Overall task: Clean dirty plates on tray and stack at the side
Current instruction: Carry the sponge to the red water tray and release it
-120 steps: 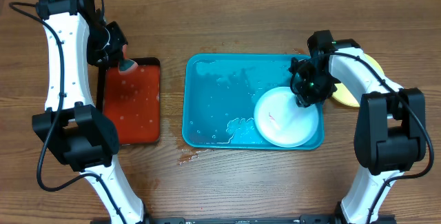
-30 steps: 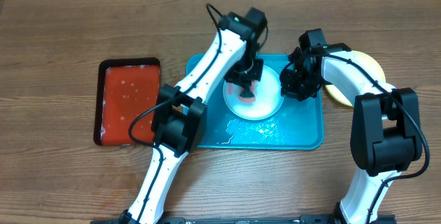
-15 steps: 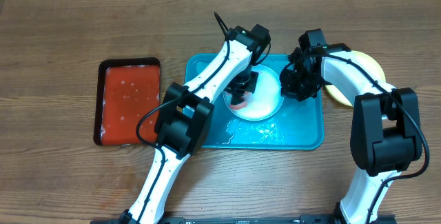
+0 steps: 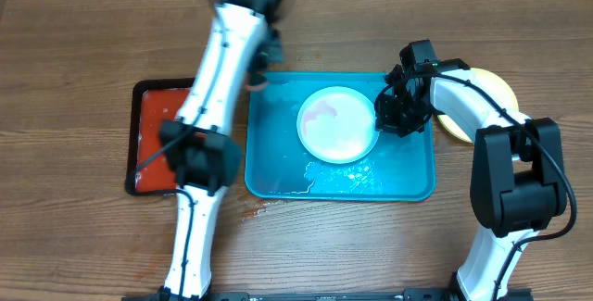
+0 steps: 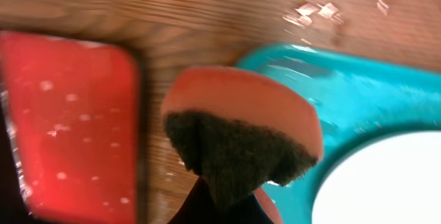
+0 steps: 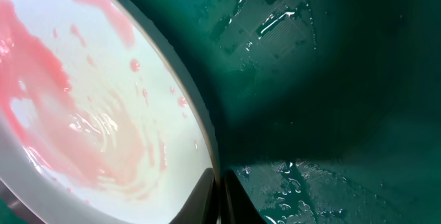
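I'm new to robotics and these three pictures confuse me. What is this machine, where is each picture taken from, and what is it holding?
These are two robot arms, white with black joints, standing at a wooden table. Each ends in a two-finger gripper. The wide picture looks down from a camera above the table. The two close-ups come from small cameras on the wrists. On the table lies a wet blue tray with a white plate in it, smeared pink. A smaller red tray lies to its left, and a yellow-green plate sits at the right, partly hidden. The left gripper is shut on an orange sponge with a dark scouring side, above the strip of table between the two trays. The right gripper pinches the white plate's rim.
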You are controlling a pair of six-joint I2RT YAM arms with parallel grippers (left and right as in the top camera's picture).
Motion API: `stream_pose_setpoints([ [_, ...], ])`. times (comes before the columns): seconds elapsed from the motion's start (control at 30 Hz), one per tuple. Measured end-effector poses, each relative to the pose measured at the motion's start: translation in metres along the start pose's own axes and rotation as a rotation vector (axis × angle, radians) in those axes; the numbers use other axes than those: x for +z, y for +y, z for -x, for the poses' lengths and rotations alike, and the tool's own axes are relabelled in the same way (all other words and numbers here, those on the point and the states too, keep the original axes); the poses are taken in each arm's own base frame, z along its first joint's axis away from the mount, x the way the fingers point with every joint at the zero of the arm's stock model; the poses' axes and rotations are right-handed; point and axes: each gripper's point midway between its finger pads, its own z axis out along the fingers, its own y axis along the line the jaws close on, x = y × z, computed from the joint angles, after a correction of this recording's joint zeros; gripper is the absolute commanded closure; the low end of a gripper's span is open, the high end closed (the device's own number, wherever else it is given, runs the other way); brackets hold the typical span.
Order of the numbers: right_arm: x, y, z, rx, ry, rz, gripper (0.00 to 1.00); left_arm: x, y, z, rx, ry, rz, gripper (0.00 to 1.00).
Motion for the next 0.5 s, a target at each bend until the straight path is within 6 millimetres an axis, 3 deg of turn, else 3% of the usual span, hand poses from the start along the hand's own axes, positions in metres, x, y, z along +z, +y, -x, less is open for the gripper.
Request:
stream_pose_setpoints([
  [0.27,0.000,0.000,0.002,-0.003,-0.009,0.002,0.96,0.011,0.085,0.027,-0.183,0.063,-0.105,0.96],
  [0.3,0.000,0.000,0.002,-0.004,-0.010,0.001,0.96,0.014,0.104,0.031,-0.204,0.072,-0.115,0.96],
  [0.5,0.000,0.000,0.003,-0.004,-0.011,0.000,0.96,0.037,0.155,0.016,-0.258,0.175,-0.106,0.96],
])
